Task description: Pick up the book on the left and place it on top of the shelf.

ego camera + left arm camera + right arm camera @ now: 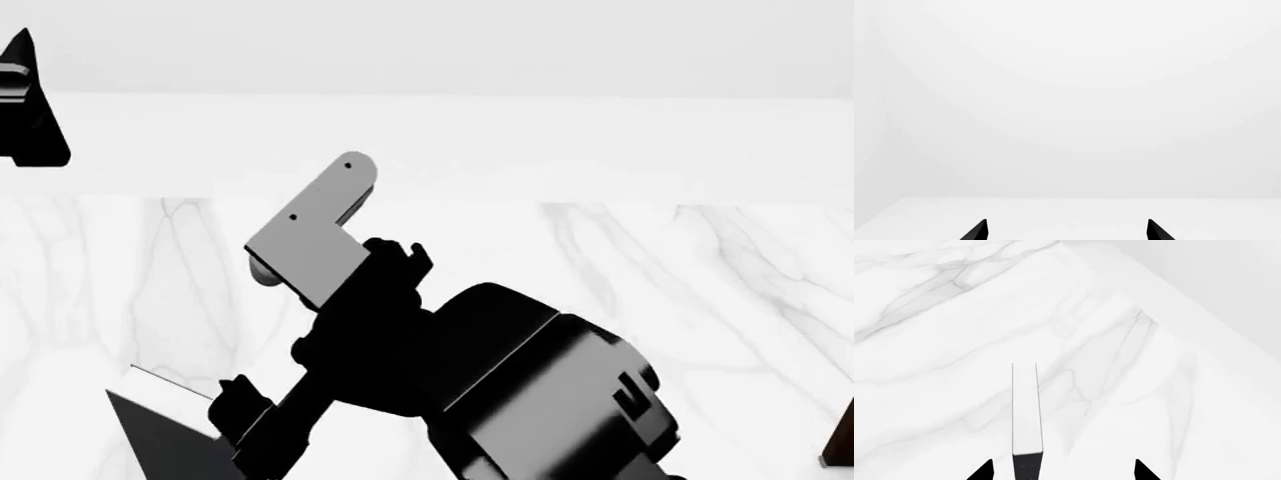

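The black book (160, 440) with white page edges shows at the head view's lower left, tilted, partly cut off by the frame. My right arm reaches across to it, and my right gripper (247, 420) is at its right side. In the right wrist view the book (1026, 410) is seen edge-on as a thin white strip with a black near end. It stands between the jaws of my right gripper (1062, 470), which are wide apart with a gap on each side. My left gripper (27, 100) is raised at the far left, open and empty (1067, 230). Only a brown sliver of the shelf (843, 440) shows.
The white marble table (667, 280) spreads under the arm, with its far edge against a plain white wall (534, 50). A grey camera bracket (320, 225) sticks up from my right wrist. The left wrist view shows only white wall and floor.
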`<state>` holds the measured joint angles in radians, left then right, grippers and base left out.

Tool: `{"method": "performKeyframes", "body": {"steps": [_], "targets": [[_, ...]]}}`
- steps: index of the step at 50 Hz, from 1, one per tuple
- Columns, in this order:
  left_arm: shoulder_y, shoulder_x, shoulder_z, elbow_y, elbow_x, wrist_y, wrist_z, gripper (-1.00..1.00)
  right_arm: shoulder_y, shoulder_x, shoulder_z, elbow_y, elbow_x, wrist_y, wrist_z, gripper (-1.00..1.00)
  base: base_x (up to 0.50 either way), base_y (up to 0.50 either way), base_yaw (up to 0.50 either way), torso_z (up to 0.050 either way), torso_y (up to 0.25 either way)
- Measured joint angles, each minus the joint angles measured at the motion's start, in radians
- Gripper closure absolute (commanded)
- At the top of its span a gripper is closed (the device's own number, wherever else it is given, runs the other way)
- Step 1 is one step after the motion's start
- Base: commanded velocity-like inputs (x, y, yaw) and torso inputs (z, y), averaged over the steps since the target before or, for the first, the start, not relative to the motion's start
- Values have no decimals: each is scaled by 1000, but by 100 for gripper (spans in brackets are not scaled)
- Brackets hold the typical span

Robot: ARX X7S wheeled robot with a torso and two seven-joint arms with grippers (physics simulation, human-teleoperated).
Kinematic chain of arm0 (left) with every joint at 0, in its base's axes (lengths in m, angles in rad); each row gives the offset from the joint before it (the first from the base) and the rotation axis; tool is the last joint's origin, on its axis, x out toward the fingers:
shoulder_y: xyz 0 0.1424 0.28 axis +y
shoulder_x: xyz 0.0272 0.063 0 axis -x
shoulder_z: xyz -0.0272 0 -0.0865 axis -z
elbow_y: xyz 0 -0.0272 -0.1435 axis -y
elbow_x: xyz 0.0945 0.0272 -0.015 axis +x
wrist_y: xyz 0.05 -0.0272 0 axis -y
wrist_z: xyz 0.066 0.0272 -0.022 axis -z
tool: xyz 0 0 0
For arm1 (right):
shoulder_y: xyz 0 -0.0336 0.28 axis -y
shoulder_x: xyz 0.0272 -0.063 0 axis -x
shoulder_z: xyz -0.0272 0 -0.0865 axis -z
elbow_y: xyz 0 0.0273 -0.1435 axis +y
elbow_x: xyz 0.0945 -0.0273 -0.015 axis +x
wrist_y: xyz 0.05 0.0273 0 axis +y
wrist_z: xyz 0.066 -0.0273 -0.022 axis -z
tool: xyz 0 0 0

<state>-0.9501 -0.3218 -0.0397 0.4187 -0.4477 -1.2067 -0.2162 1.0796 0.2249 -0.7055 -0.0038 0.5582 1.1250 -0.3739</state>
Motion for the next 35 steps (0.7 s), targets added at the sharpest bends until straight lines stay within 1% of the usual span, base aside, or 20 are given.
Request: {"method": "performKeyframes", "body": {"steps": [21,35], "targets": [[1,-5,1,5,-9,-4,-7,-100,-7,-93,-94,182,-52,-109,-19,-100,0,0,0,0,0],[3,-10,-1,10,-16,-8,-11,-100,-7,-156,-143,340,-79,-203,-44,-100,0,0,0,0,0]]}}
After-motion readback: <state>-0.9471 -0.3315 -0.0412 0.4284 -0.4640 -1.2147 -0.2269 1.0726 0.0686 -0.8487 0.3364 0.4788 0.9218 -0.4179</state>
